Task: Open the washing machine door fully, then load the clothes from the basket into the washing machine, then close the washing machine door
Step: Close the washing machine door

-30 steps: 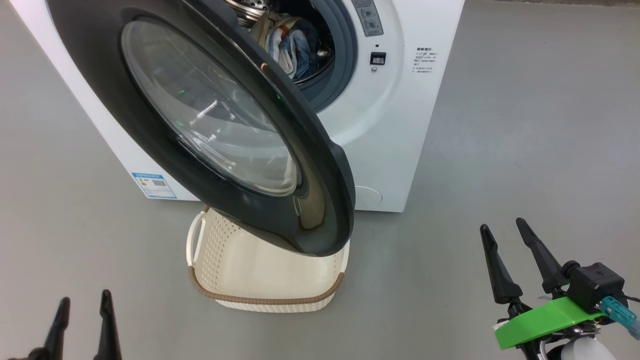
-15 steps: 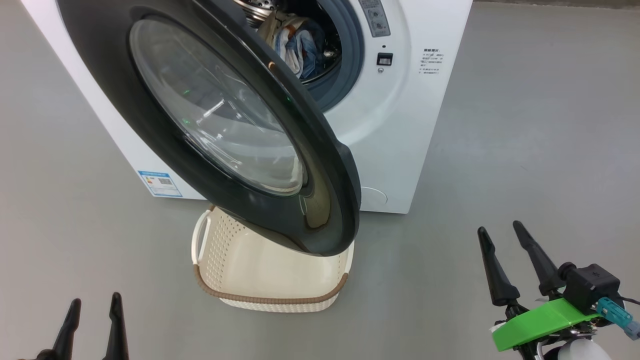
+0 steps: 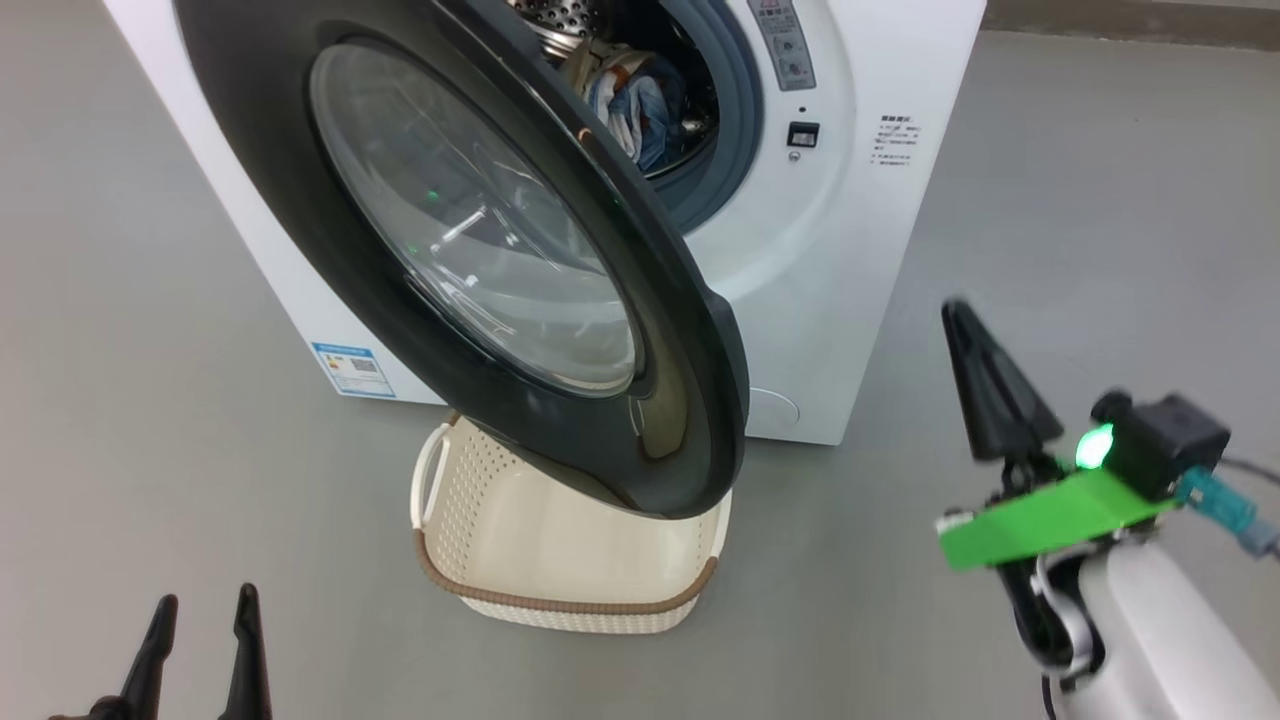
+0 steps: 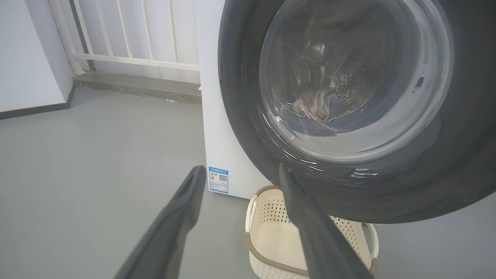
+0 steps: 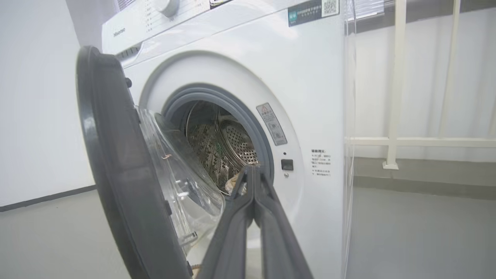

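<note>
In front of washing machine (image 3: 830, 260): washing machine door (image 3: 480, 250) standing wide open; clothes (image 3: 640, 105) lying bundled in drum, garment count unclear; basket (image 3: 570, 606) sitting below door, visible part empty. Opening, loading looking done; closing remaining. Left gripper (image 3: 206, 596) hovering, fingers spread; right gripper (image 3: 957, 310) hovering, fingers pressed together, holding nothing. One machine, one door, one basket.

Head looks down on door (image 3: 480, 250); wrists low, facing washer (image 5: 310, 77); all share door.

Noted white washing machine (image 3: 830, 250), glossy black washing machine door (image 3: 480, 250), cream perforated basket (image 3: 570, 603) with brown rim at 6 o'clock, blue-and-cream clothes (image 3: 640, 105) at 12 o'clock.
</note>
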{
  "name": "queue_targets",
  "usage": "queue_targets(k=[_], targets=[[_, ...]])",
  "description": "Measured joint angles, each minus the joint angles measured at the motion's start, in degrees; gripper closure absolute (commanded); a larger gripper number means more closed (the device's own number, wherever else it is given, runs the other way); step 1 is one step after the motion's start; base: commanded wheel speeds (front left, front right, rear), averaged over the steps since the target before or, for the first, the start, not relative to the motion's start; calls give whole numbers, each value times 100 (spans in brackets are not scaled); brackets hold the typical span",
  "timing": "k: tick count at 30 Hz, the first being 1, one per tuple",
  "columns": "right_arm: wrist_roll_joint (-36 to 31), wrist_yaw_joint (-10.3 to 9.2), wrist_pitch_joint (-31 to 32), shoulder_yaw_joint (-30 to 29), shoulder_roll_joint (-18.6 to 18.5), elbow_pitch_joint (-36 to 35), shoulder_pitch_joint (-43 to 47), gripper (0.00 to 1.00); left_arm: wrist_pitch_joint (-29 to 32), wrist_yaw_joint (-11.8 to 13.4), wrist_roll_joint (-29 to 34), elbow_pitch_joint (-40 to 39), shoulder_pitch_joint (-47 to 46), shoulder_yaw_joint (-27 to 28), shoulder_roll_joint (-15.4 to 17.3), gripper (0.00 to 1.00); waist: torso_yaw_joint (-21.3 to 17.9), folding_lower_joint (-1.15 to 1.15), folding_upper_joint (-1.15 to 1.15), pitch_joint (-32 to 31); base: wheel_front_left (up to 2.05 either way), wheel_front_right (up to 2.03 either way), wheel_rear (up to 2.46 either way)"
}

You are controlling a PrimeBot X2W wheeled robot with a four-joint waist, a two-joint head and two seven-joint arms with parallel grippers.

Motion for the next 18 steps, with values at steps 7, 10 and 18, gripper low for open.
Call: queue_targets(k=[7, 10, 18], targets=[[57, 0, -2, 213, 105, -969, -858, 100, 0, 0, 45, -123, 8, -5, -21, 0, 117, 0, 0, -105, 0, 0, 0], [172, 0, -22, 542, 160, -1404, -1042, 100, 0, 0, 78, -177, 21, -40, -26, 0, 179, 0, 0, -143, 0, 0, 0], [309, 0, -26, 1670, 293, -1580, -1075, 100, 0, 0, 102, -250, 42, -82, -75, 0, 357, -1, 0, -160, 0, 0, 0]])
